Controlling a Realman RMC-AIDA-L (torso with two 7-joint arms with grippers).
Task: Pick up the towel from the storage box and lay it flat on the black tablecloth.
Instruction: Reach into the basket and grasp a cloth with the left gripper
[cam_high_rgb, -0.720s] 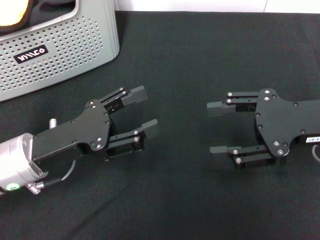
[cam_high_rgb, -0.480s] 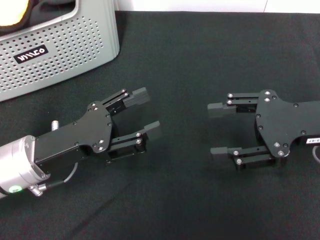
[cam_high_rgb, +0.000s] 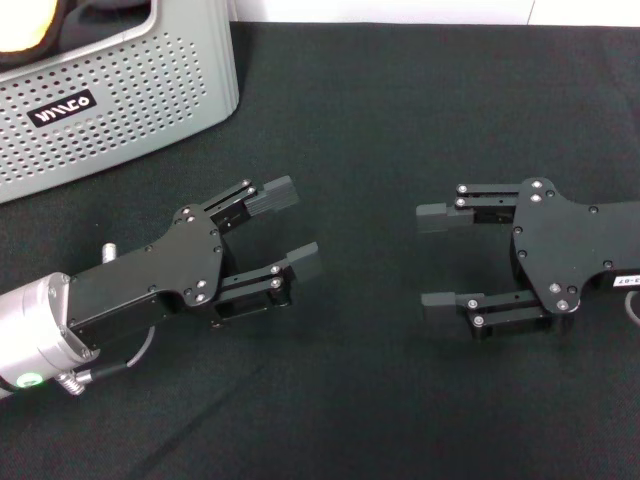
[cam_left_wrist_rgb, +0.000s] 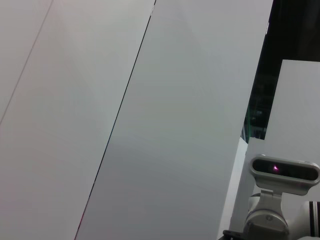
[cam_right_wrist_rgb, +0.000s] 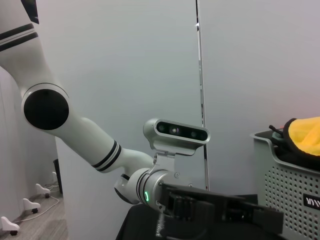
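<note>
left tool (cam_high_rgb: 285, 225): lower left of centre in head view, well above the cloth, fingers spread, holding nothing; fingers aim toward upper right of frame.
right tool (cam_high_rgb: 440, 257): right of centre in head view, same nearness, fingers spread, empty; fingers aim at frame left, facing the left tool across a bare gap.
tablecloth (cam_high_rgb: 400, 110): black sheet under both tools, runs to the far edge; nothing laid on it yet.
box (cam_high_rgb: 130, 95): upper left corner of head view, grey, dotted wall, white logo; standing on the tablecloth, beyond the left tool.
towel (cam_high_rgb: 22, 28): not yet out of the box; only an orange-yellow patch with dark edging shows at the upper left corner of head view. In right wrist view it bulges above the box rim (cam_right_wrist_rgb: 305, 137).
key relation: towel lies up and left of both tools in head view. Left tool is clearly nearer the box; right tool is well apart from it, across the frame.
towel axis: cannot tell, bunched and mostly cut off.
step (judged): nothing grasped; reach into the box comes first, likely by the left arm, which must turn toward frame upper left and clear the box wall.
risk (judged): clipping the rim on entry.
</note>
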